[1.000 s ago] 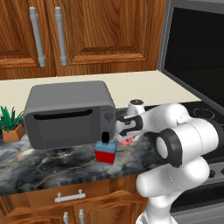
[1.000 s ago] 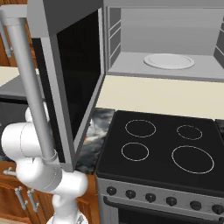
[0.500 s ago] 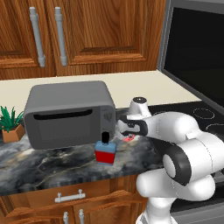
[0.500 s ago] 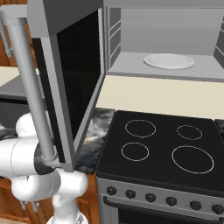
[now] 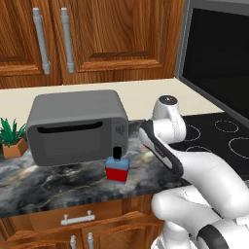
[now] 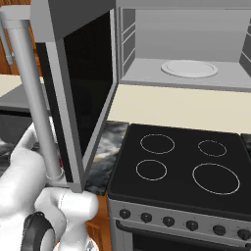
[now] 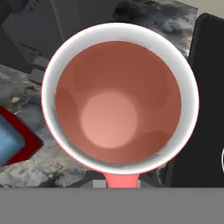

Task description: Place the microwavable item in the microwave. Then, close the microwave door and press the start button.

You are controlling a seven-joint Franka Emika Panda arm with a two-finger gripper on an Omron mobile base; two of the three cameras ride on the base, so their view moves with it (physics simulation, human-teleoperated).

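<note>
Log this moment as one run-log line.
stage: grasping cup | pincer: shut on cup | cup: on counter beside bottle | microwave: door open, plate bare

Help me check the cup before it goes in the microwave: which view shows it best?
The hand view: the red-pink cup is seen from straight above, with its white rim and reddish-brown drink inside plain. In the left base view only a sliver of red peeks out beside the arm. In the right base view the open microwave door stands in front of that spot.
</note>
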